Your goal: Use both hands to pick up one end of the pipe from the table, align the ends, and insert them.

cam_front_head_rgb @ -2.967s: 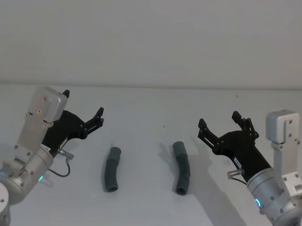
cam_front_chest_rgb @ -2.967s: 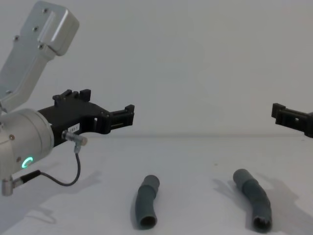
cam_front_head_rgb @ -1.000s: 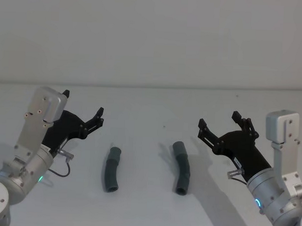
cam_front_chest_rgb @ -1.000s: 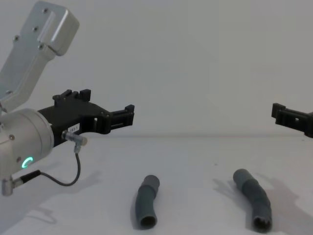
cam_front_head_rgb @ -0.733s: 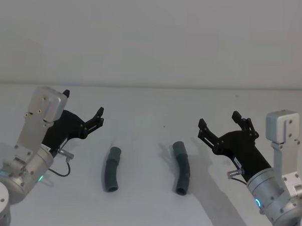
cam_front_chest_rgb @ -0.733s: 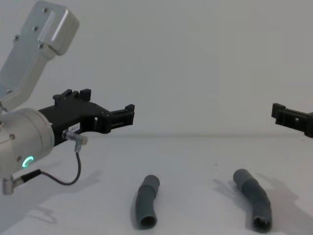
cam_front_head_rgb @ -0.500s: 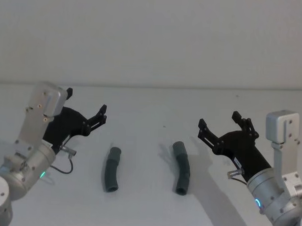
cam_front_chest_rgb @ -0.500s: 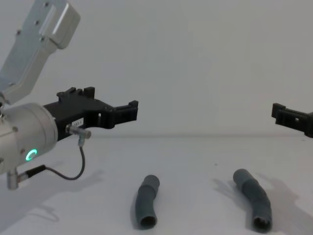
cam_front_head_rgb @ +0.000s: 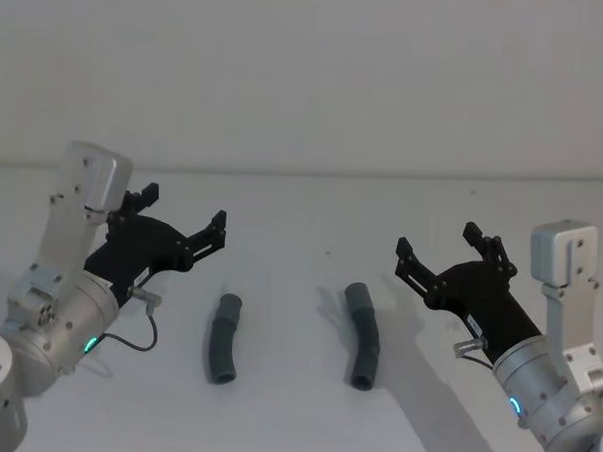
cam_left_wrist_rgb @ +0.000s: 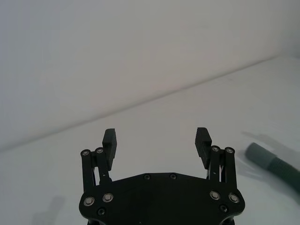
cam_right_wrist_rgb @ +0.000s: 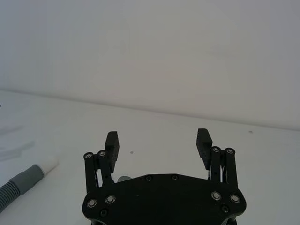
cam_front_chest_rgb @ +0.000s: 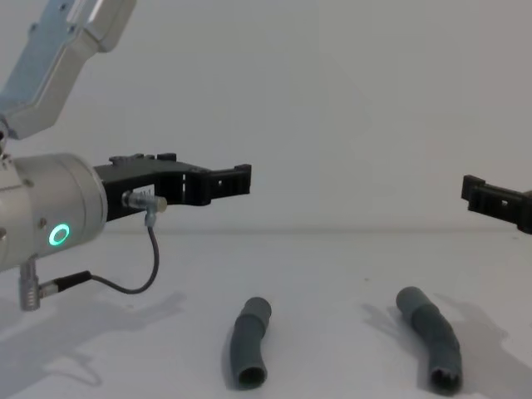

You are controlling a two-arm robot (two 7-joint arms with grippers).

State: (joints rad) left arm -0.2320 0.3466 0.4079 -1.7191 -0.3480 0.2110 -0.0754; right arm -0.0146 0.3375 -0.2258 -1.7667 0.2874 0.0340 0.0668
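Bare lab test bench, plain white table [cam_front_head_rgb: 293,426], blank pale grey wall [cam_front_head_rgb: 308,76]

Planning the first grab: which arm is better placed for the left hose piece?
Left. The left gripper hangs open beside the left hose piece; the right gripper, also open, sits beyond the right hose piece, farther off.

The table [cam_front_head_rgb: 293,426] is plain matt white. The left pipe piece [cam_front_head_rgb: 222,338] and the right pipe piece [cam_front_head_rgb: 363,335] look like dull grey rubber, ribbed mid-length with smooth cuffs. The grey tips look like smooth plastic. The left gripper [cam_front_head_rgb: 185,207] and the right gripper [cam_front_head_rgb: 438,240] are matt black with shiny metal screws. The left arm [cam_front_chest_rgb: 58,199] and the right arm [cam_front_head_rgb: 545,382] have satin silver casings.
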